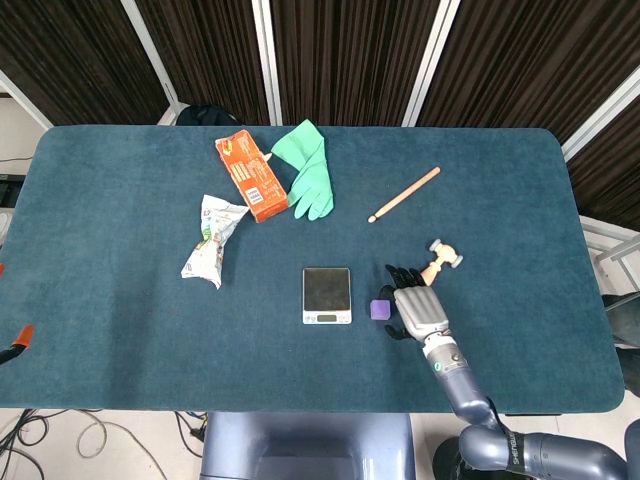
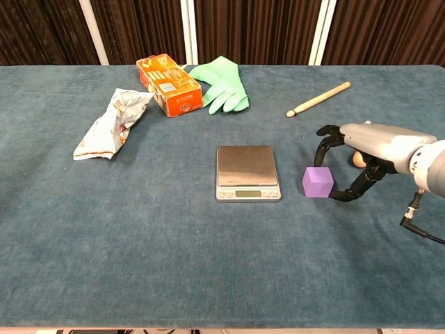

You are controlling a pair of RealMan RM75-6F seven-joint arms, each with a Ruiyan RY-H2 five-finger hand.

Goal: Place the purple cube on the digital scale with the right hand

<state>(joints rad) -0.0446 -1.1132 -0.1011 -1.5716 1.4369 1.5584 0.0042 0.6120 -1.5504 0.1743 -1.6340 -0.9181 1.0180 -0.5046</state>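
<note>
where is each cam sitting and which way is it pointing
Head view: high above the table's near edge, looking steeply down on the whole table; shows the right hand and its forearm.
Chest view: lower, at the near edge, looking across the top toward the dark curtains; shows the right hand entering from the right.
Both share: the right hand open beside the purple cube, right of the digital scale. The left hand shows in neither.

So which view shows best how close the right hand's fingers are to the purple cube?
The chest view: the purple cube appears large, with the right hand open and its fingers curving just beside it. The head view shows the cube small, the hand seen from above, hiding the gap.
</note>
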